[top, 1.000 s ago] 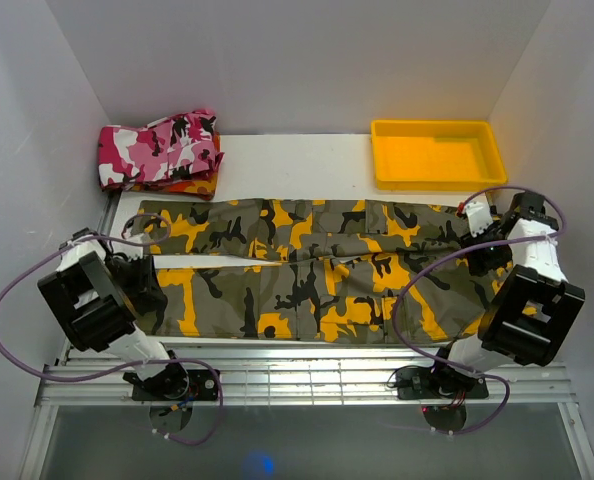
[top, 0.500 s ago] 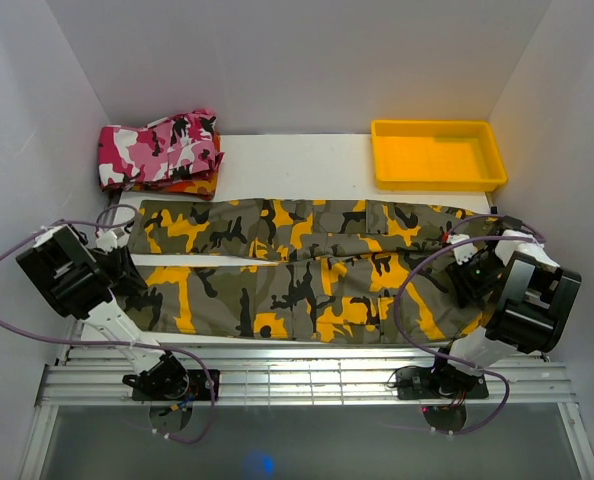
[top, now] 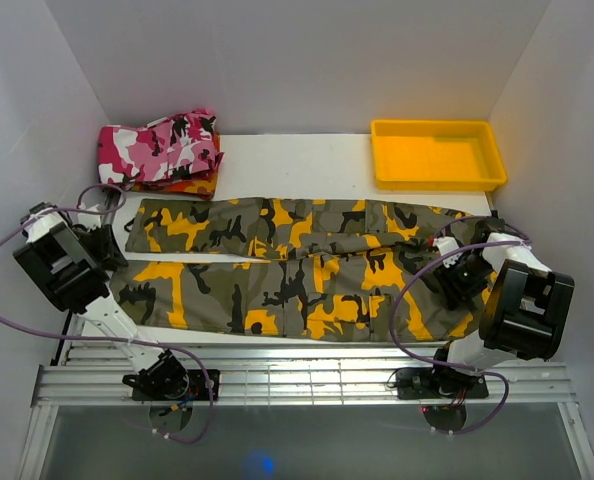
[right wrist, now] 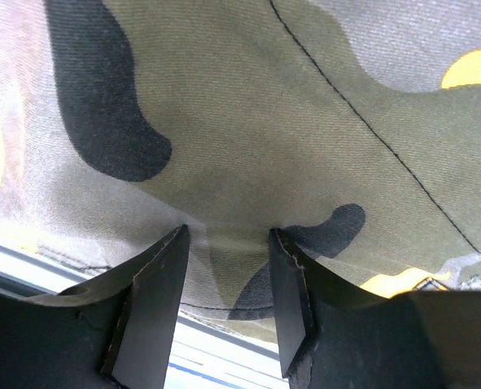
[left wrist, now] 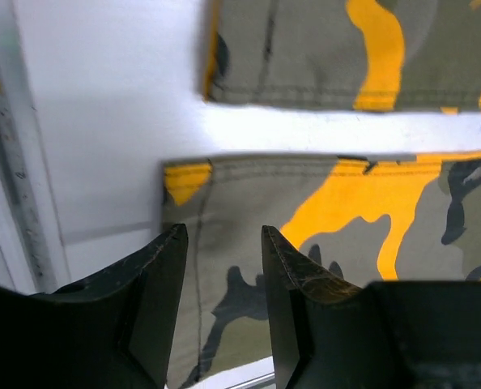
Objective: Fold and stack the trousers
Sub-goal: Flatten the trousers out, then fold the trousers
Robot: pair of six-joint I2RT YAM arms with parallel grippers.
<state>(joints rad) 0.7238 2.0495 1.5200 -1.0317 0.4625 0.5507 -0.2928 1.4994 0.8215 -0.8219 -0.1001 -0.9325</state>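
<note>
Left gripper [left wrist: 223, 243] fingers part-spread over the trousers [top: 297, 268] near-leg hem, not gripping. Right gripper [right wrist: 228, 243] fingers part-open over waist-end cloth. Bare tabletop [left wrist: 103, 105] beside hem.

The red-orange patterned garment [top: 182, 187] lies mostly hidden beneath the folded pink, white and black camouflage garment [top: 159, 147]; only its front edge shows.

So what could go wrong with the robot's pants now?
The trousers already reach the table's near edge, so another tug might drag cloth off it. The left gripper and right gripper each have only a little cloth between their jaws, so either might slip. If just one gets hold, the fold could come out crooked.
</note>
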